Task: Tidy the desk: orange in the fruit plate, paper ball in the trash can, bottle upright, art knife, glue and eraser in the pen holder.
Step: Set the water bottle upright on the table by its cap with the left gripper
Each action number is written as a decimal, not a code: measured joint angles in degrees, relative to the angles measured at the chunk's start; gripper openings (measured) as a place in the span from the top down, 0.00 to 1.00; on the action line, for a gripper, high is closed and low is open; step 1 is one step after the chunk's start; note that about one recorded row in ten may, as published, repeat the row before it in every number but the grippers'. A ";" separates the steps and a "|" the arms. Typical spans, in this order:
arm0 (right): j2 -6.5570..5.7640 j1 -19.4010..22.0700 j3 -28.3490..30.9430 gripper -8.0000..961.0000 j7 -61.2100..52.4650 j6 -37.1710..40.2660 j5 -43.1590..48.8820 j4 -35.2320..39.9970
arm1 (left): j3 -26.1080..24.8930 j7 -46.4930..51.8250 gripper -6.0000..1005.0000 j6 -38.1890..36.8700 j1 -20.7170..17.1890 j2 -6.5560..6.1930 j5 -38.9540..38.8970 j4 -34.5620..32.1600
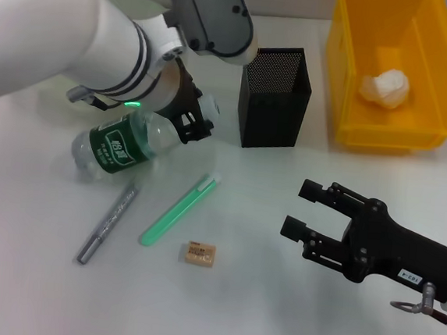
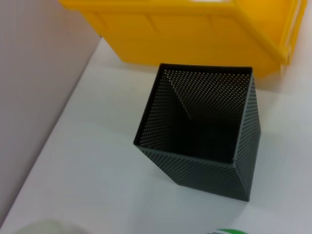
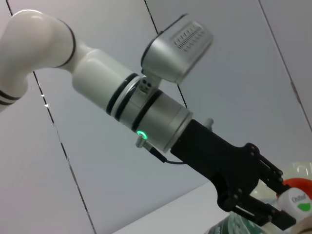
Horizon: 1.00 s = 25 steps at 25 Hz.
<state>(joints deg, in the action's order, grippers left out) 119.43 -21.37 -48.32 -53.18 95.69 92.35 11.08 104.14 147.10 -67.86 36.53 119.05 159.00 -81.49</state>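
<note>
Right gripper (image 1: pixel 304 214) idle; tilted bottle (image 1: pixel 123 147) between left gripper (image 1: pixel 197 118) fingers

The bottle (image 1: pixel 119 149) is held at a tilt left of the upright black mesh pen holder (image 1: pixel 275 97); the paper ball (image 1: pixel 386 87) sits inside the yellow trash can (image 1: pixel 350 61); the tan eraser (image 1: pixel 199 253) lies flat nearer the robot

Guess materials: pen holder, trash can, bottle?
Pen holder: looks like black perforated metal mesh, matte; a fine hole pattern shows on its walls. Trash can: likely moulded plastic, bright yellow, slightly glossy, with smooth sloping walls. Bottle: clear, see-through plastic, apparently with a green printed label; it is tilted, the left claw at its neck.
</note>
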 joint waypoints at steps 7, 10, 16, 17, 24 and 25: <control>-0.07 -0.76 -0.02 0.23 -0.37 0.56 0.16 0.01 | -0.26 -0.13 0.57 1.02 -4.34 -0.10 0.16 -5.57; -0.08 -0.87 -0.02 0.23 -0.41 0.91 0.08 0.00 | -0.26 -0.16 0.57 1.70 -5.33 -0.15 0.10 -6.88; -0.07 -0.92 -0.02 0.23 -0.44 1.09 -0.02 0.00 | -0.34 -0.38 0.57 4.13 -7.40 -0.15 -0.09 -9.71; -0.04 -0.93 -0.02 0.23 -0.45 1.09 0.02 -0.01 | -0.34 -0.39 0.57 4.25 -7.59 -0.14 -0.16 -10.21; -0.01 -0.88 -0.02 0.23 -0.49 1.08 0.02 0.00 | 0.17 -0.38 0.57 4.29 -8.52 -0.07 -0.56 -12.64; 0.00 -0.87 -0.01 0.23 -0.50 1.08 0.03 0.00 | 0.20 -0.20 0.57 4.34 -8.64 -0.05 -1.24 -13.03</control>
<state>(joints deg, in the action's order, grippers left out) 119.44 -22.24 -48.34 -53.67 96.77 92.37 11.07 104.33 146.90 -63.52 27.89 119.00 157.75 -94.52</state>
